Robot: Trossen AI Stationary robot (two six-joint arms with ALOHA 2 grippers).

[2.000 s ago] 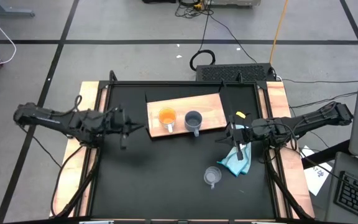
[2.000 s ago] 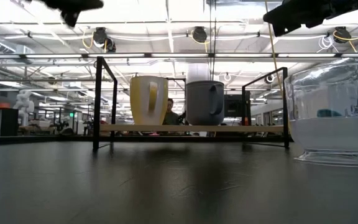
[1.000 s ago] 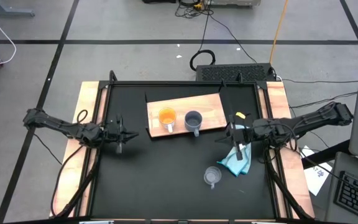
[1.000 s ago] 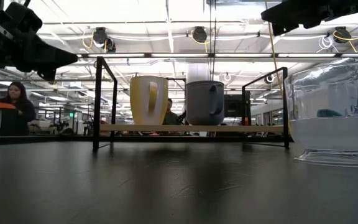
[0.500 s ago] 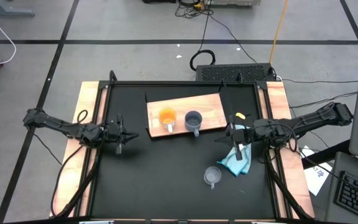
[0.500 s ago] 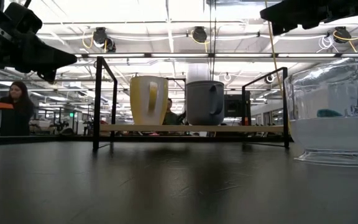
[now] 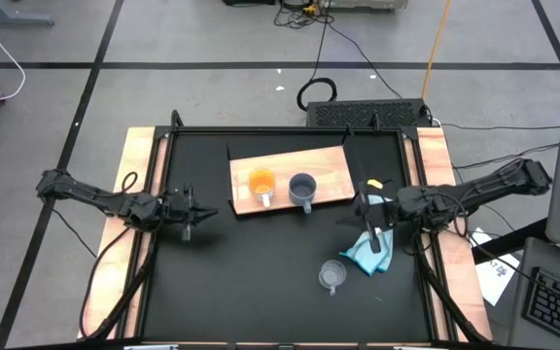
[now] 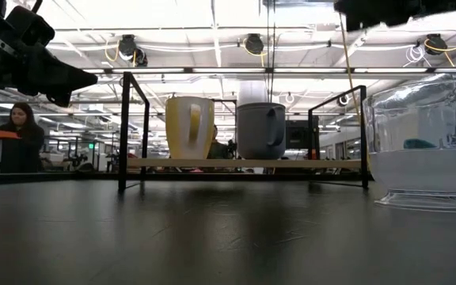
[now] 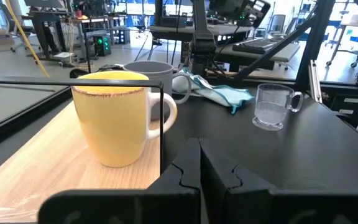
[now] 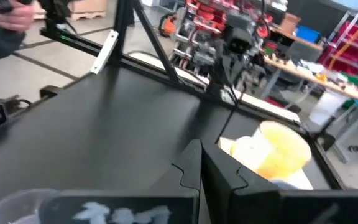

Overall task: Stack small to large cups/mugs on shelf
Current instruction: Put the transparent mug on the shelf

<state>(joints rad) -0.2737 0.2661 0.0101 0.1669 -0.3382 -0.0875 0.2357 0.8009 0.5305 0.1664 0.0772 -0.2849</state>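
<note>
- High view, straight down on a black counter (image 7: 261,282): a light-brown wooden shelf (image 7: 333,165) lies slightly tilted toward the far side, its long axis running left to right.
- Two cups stand on the shelf side by side, close but apart: an orange cup (image 7: 261,182) with a white handle on the left, a blue-grey mug (image 7: 302,188) on the right.
- The clear cup (image 7: 332,275) stands on the bare counter, well apart from the shelf on its near side, just beside a light blue cloth (image 7: 369,253).
- The right hand (image 7: 370,224) hangs at the counter's right side above the cloth, fingers clenched and empty. The clear cup lies a little nearer the viewer and to its left.
- The left hand (image 7: 194,209) waits at the counter's left edge, clenched and empty, facing the orange cup.
- Judgement: the right arm is plainly nearer the clear cup, so the pick-up falls to it; the cup then has to travel away from the near side onto the shelf.
- Low view: a person (image 8: 20,146) stands in the room far behind.
</note>
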